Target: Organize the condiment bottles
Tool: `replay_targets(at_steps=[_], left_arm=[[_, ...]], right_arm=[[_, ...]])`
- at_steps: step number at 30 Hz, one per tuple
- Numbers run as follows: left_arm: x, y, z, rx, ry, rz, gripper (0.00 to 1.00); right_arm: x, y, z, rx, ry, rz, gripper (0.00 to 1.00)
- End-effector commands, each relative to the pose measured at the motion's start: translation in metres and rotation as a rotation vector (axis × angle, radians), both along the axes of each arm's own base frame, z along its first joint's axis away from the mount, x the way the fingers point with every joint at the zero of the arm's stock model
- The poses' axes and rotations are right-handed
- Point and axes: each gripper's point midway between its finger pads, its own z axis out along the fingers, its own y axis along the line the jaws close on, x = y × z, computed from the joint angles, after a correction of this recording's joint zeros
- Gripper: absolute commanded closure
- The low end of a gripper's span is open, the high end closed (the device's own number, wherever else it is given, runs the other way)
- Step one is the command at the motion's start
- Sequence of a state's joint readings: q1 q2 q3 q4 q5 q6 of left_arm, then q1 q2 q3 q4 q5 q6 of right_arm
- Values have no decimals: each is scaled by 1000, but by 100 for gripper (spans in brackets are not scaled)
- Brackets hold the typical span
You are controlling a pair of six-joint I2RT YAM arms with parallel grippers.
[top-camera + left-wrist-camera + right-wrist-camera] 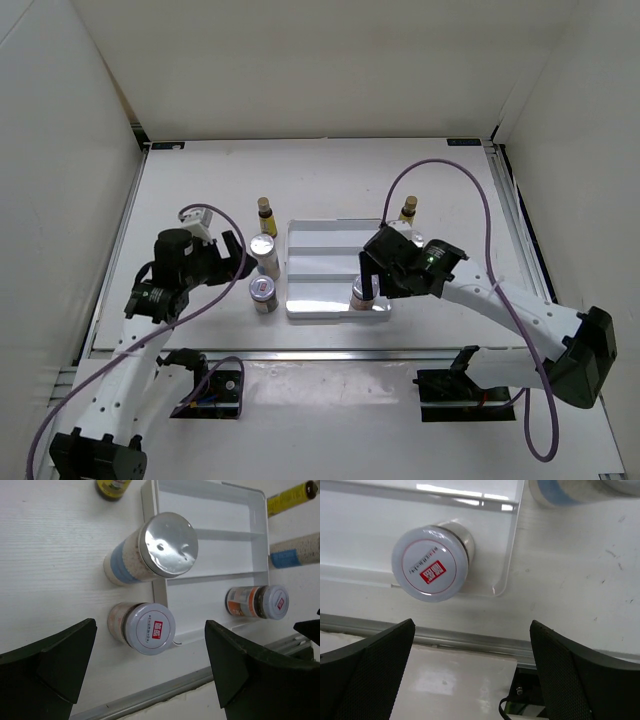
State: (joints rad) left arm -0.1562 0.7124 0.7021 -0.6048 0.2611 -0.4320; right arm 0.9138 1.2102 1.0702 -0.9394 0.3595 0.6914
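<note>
one white stepped tray. two pincers, left gripper and right gripper, both spread wide, empty. six condiment bottles, upright, long axes vertical: four stubby, namely orange-labelled jar on the tray's near step, blue-labelled jar and pink jar just left, speckled jar right; two slim, left yellow bottle and right yellow bottle, beside its far corners.

Glossy white plastic tray, mirror-shiny metal jar lid, matt white table

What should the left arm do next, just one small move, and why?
Probably lower the open left gripper around the stubby jar with the red-marked white lid: it stands outside the white stepped tray, framed between the fingers.
</note>
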Motion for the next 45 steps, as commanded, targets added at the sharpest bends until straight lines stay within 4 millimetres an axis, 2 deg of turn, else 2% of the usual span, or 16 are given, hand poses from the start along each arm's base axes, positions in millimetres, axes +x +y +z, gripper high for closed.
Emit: replay_targets(at_steps=[1, 2, 6, 9, 17, 19, 22, 29, 33, 34, 35, 39, 41, 43, 44, 45], left_arm=[[-1, -14, 8, 33, -37, -79, 0], [-1, -16, 5, 43, -27, -87, 0], [-8, -38, -16, 106, 32, -145, 0], [-11, -37, -37, 192, 70, -113, 0], [-10, -28, -67, 264, 169, -24, 0], [-11, -26, -81, 288, 214, -15, 0], [-13, -32, -95, 287, 249, -33, 0], [-19, -39, -110, 273, 272, -55, 18], [-19, -39, -110, 273, 272, -55, 27], [-20, -40, -110, 267, 275, -63, 30], [-21, -42, -108, 257, 270, -70, 40], [-16, -53, -73, 224, 198, -71, 64], [-9, -57, -49, 211, 148, -49, 68], [-12, -71, -37, 205, 129, -94, 73], [-8, -79, -24, 189, 105, -97, 75], [-7, -87, -23, 196, 111, -116, 78]], right_arm=[[-8, 10, -11, 52, 28, 13, 1], [-12, 9, -20, 40, 37, 23, 1], [-20, 13, -28, 42, 61, 24, 1], [-20, 14, -30, 30, 60, 29, 1], [-23, 8, -32, 30, 62, 1, 1], [-23, 8, -32, 30, 62, 1, 1], [-24, 6, -35, 21, 68, 1, 1], [-26, 4, -38, 6, 79, 0, 1], [-26, 4, -42, -11, 90, -1, 1], [-26, 4, -42, -11, 90, -1, 1], [-26, 4, -44, -18, 95, -1, 1], [-26, 4, -44, -18, 95, -1, 1], [-26, 5, -42, -5, 91, -9, 1], [-24, 4, -42, -10, 83, -12, 1], [-24, 4, -40, 2, 79, -20, 1], [-24, 4, -40, 2, 79, -20, 1]])
